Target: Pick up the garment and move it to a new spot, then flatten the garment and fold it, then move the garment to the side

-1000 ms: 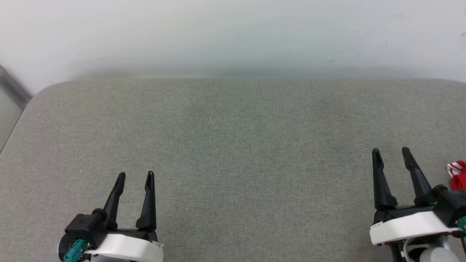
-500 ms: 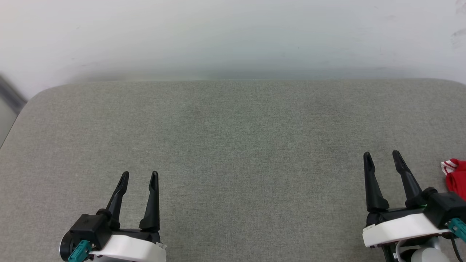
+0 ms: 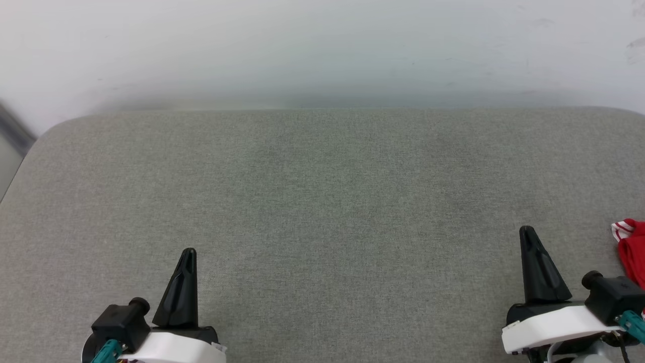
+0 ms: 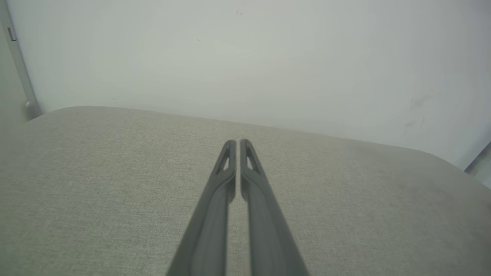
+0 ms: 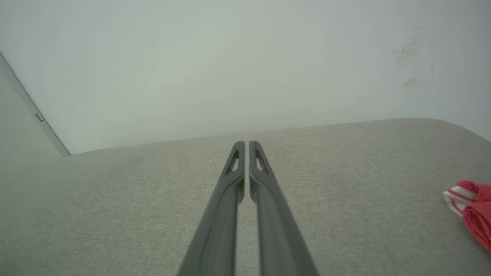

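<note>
Left end effector (image 3: 188, 252) fingers together, empty, right end effector (image 3: 527, 231) likewise, garment (image 3: 633, 249) near it on grey cushion (image 3: 322, 191)

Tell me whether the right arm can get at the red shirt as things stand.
Probably yes. The shirt lies just to the right of the right gripper on the grey surface, with nothing between them. The jaws are shut and empty, so they must open first.
</note>
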